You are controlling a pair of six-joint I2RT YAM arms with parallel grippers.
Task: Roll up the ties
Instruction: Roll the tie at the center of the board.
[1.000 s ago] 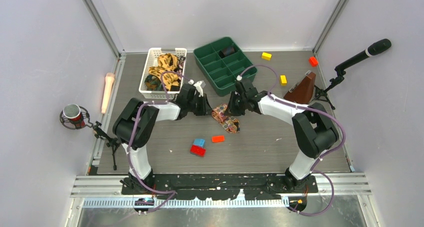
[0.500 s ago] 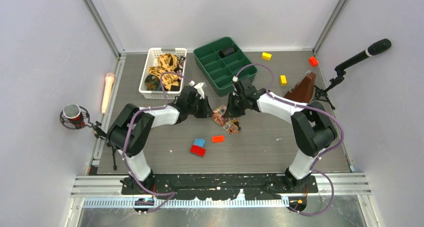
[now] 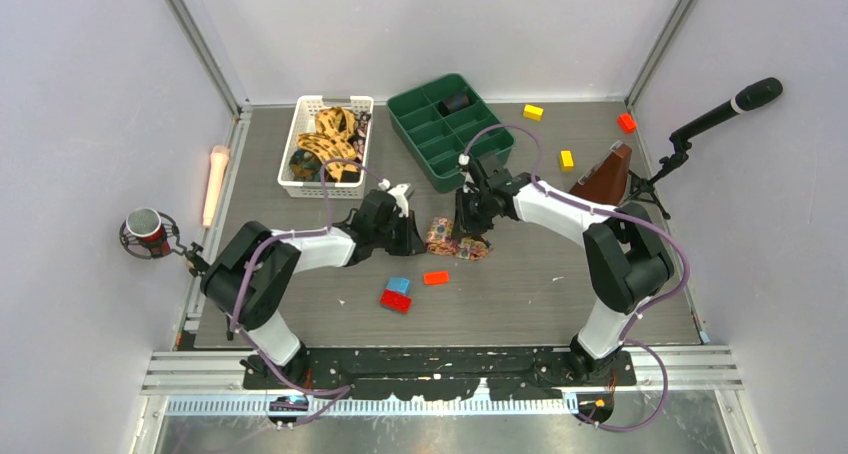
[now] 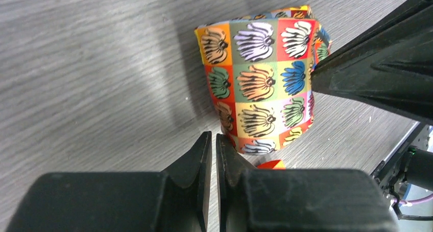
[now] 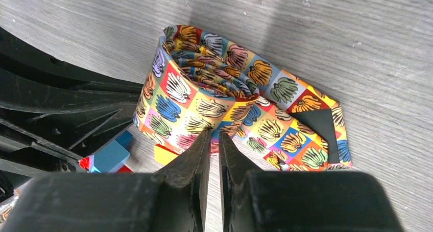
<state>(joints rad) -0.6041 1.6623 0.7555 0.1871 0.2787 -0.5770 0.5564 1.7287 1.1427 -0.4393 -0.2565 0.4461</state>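
Note:
One tie (image 3: 447, 236), patterned in bright squares, lies mid-table. Most of it is wound into an upright roll (image 5: 204, 99) with a short flat tail (image 5: 301, 130) beside it. My right gripper (image 3: 466, 234) stands over the roll, its fingertips (image 5: 214, 136) part open at the near wall of the tie. My left gripper (image 3: 417, 237) is low at the roll's left side. It is shut with nothing between its fingers (image 4: 214, 140), and one tip touches the base of the roll (image 4: 260, 84). More ties (image 3: 328, 139), orange and dark, lie bundled in the white basket (image 3: 287, 179).
A green divided tray (image 3: 497, 124) sits behind the arms. Red (image 3: 395, 300), blue (image 3: 399, 285) and orange (image 3: 436, 277) blocks lie in front of the tie. Yellow blocks (image 3: 567, 159), a red block (image 3: 627, 122) and a brown object (image 3: 603, 179) are at the right, with a microphone stand beside them.
The tie's flat part has shortened and the roll now stands more upright and compact. My left arm has swung nearer beside it, while my right gripper has stayed on the roll.

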